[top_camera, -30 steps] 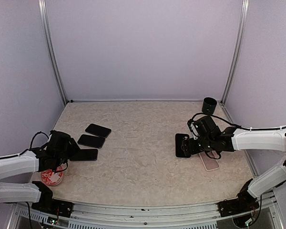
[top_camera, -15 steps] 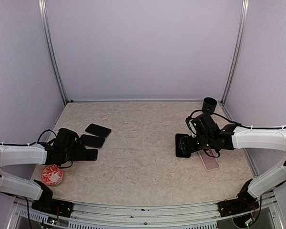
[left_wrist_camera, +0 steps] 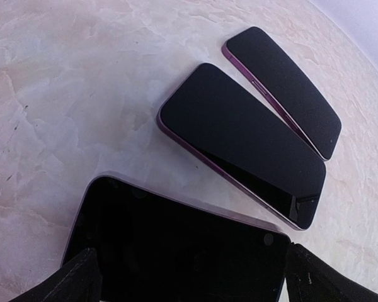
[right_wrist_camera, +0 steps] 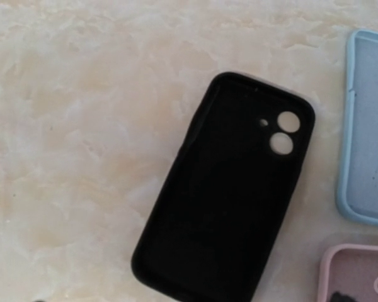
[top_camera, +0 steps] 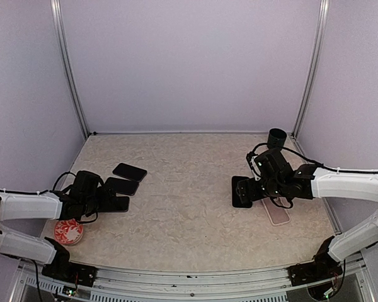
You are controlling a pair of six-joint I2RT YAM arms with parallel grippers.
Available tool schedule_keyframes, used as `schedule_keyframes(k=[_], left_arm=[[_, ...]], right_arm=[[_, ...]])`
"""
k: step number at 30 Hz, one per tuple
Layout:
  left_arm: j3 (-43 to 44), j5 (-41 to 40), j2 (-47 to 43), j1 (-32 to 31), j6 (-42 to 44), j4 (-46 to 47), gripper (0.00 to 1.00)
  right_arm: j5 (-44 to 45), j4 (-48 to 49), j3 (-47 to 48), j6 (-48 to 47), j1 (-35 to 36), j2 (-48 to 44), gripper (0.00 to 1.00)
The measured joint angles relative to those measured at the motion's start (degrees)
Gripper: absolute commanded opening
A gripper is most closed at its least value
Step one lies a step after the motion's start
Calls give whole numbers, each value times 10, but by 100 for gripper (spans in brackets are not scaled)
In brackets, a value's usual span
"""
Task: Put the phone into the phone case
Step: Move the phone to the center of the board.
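Two arms reach inward low over the bench (top_camera: pixel 189 189), each stretched out nearly level from its own side. On the left, the white forearm runs rightward and ends with the left claw (top_camera: pixel 108 202) over the near end of the nearest phone (top_camera: pixel 118 204), which lies flat and screen-up on the bench as the closest of three dark phones set in a slanted row. The wrist camera shows its black fingers (left_wrist_camera: pixel 82 280) spread wide at the two bottom corners, one on either side of that phone; the claw is open, and whether the tips touch the phone's edges cannot be made out, since the phone's near end is cut off by the frame. Beyond it lie the middle phone (left_wrist_camera: pixel 239 141) and the far phone (left_wrist_camera: pixel 283 88), both with purple rims, close together but apart. A red patterned dish (top_camera: pixel 68 231) sits beneath the left forearm. On the right, the arm bends in from the side with the right claw (top_camera: pixel 247 190) hanging over the black phone case (right_wrist_camera: pixel 227 189), which lies open-side up, camera holes at its upper end, with nothing in it. That claw's fingers are out of its own view and merge with the case from above, but it is open. A light blue case (right_wrist_camera: pixel 368 126) and a pink case (right_wrist_camera: pixel 356 270) are cut off at the edge. A black cup (top_camera: pixel 276 138) stands in the far corner.
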Motion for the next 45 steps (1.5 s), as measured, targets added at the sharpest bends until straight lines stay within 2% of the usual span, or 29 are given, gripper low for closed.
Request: schedule_keyframes(k=[9,15,22,27,36,45], left_arm=[[-32,16,-23,0,7,24,99],[-27,-18,-23,1,7,7,99],[0,-54,5,13,3,-3,99],[25,-57,64,21,3,-5,99],[41,-30,97,31,10,5,99],[8,5,87,9,7,75,99]], right_arm=[[1,-1,5,3,16,6,99],[2,0,10,4,23,19,99],[2,0,10,7,28,29,100],[5,-1,12,7,31,30,100],[10,-1,17,7,34,30,100],[-5,5,24,7,35,43,100]])
